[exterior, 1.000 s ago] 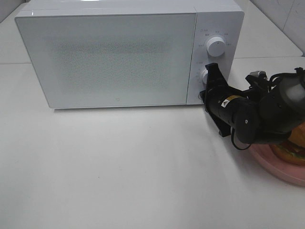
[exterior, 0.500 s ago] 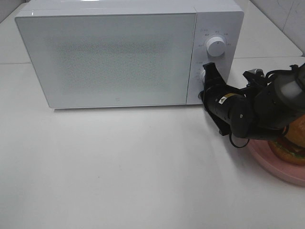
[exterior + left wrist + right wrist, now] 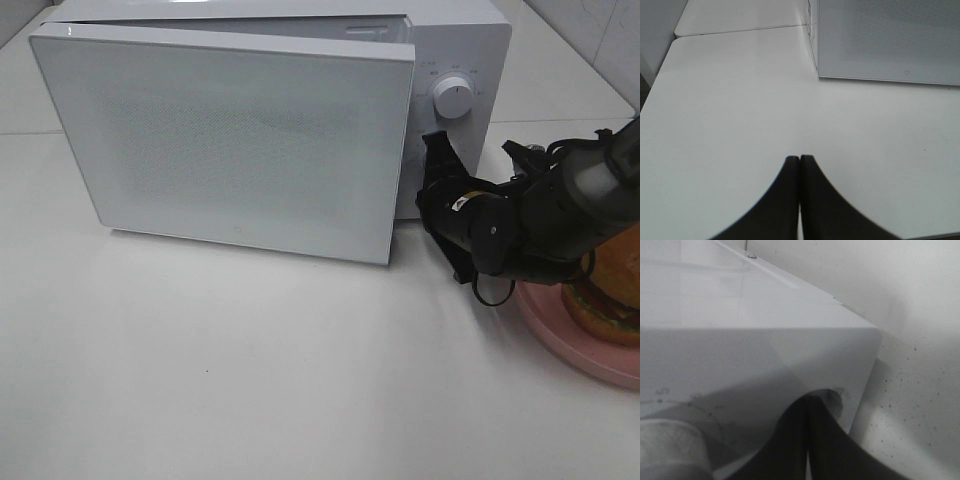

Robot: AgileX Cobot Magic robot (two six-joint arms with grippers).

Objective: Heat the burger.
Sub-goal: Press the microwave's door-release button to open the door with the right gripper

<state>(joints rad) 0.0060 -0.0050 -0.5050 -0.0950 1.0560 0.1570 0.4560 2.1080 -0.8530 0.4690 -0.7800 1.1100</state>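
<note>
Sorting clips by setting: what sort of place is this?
Likely a kitchen-style test counter: a white microwave with its door ajar, and a burger on a pink plate, on a white table.

Right arm (image 3: 520, 225), right of frame: glossy black round housings, small yellow-white sticker (image 3: 462, 203), thin black cable (image 3: 478, 297) looped underneath. Left gripper (image 3: 799, 158) fingers plain matte black, curved.

Bright, diffuse light, soft shadows.
Pale glare washes the tabletop (image 3: 250, 380); the right pincer (image 3: 807, 407) is blurred close to the lens.
</note>
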